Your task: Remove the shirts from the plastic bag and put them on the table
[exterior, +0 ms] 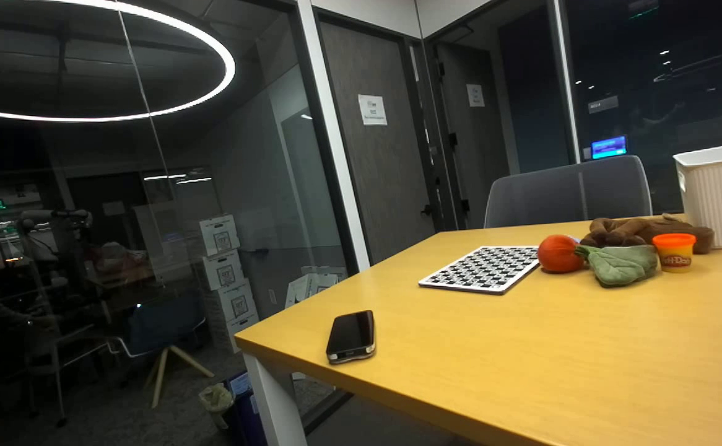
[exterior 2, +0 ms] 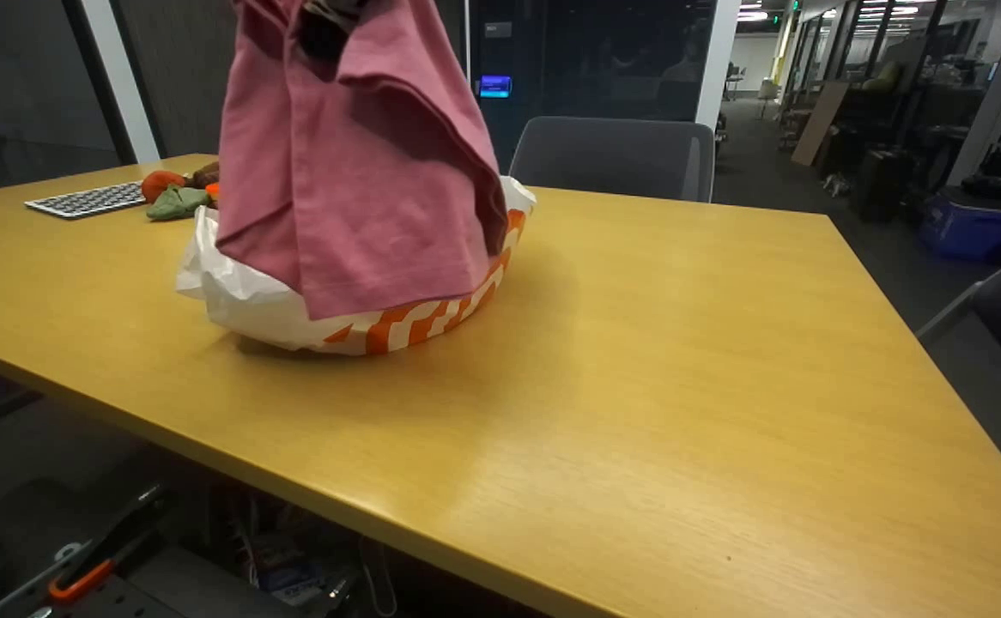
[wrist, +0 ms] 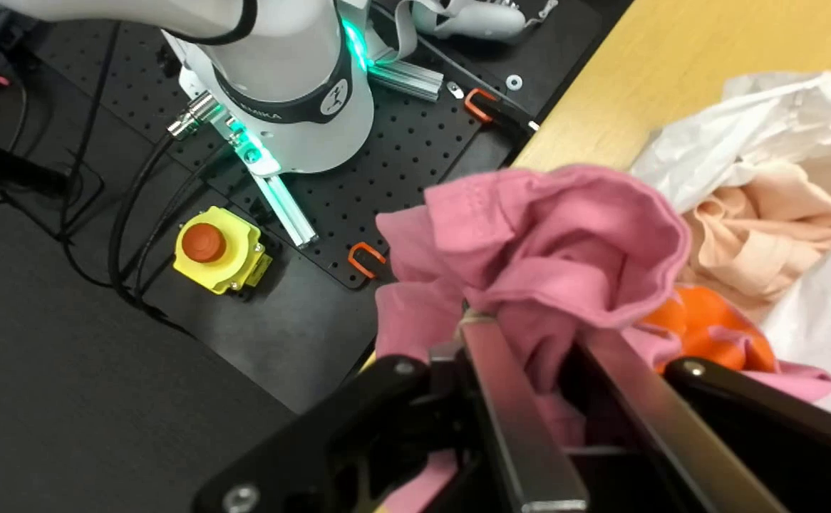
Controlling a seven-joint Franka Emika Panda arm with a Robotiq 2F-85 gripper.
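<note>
In an exterior view, tabletop is passable along its right edge; leftward, plastic bag and pink shirt obstruct access to the far edge.

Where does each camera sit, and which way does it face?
Wrist view: on the wrist, facing down past pincer and pink shirt to robot base.
An exterior view: higher than the table, facing phone and checkered board; no robot part discernible.
An exterior view: higher than the table, facing plastic bag and pink shirt; perhaps pincer glimpsed up top.
Both exterior views share table and checkered board.
</note>
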